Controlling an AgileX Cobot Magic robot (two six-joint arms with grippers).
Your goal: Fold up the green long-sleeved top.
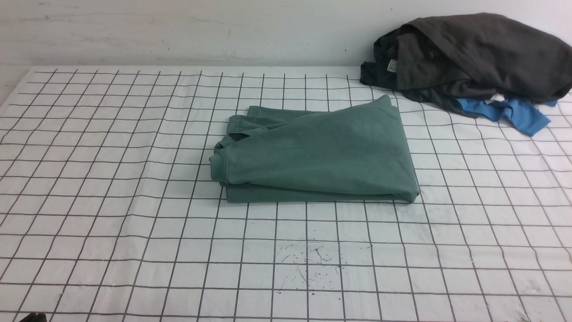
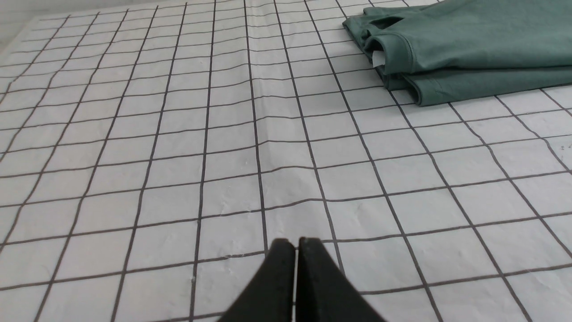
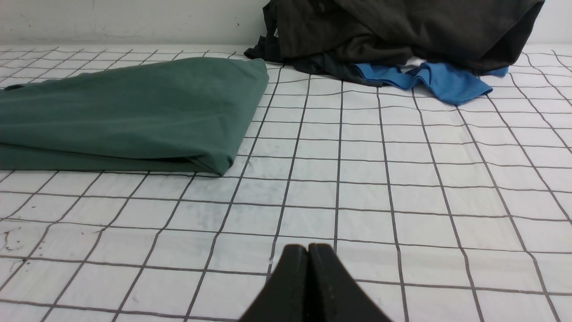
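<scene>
— Both claws first, please: how wide, and what have they got?

— Left claw [image 2: 295, 243] is pinched fully together on my wrist feed, its two black fingers [image 2: 277, 277] meeting tip to tip with only a hairline seam between them and nothing caught there. It hangs over bare gridded worktop [image 2: 134, 156]. Right claw [image 3: 308, 248] is the same: fingers pressed flat against each other, nothing in them, over bare squares of the white sheet. Neither tip touches the sheet; both sit well above it.

— And the green long-sleeved top?

— From the front camera I see the green long-sleeved top [image 1: 317, 152] lying near the middle of the worktop as a folded, roughly rectangular bundle, several layers deep. The collar end faces the robot's left, and the smooth folded edge faces its right. My left wrist feed shows the ribbed neckband and a small white tag tucked inside the opening. Neither claw is near the cloth; both sit well apart from it.

— Anything else on there?

— A heap of dark grey-black garments [image 1: 473, 53] at the far right corner by the wall, with a bright blue garment [image 1: 514, 114] poking out from under it, clear of the green bundle. Some dark scribbled marks [image 1: 313, 264] stain the sheet in front of the top.
</scene>
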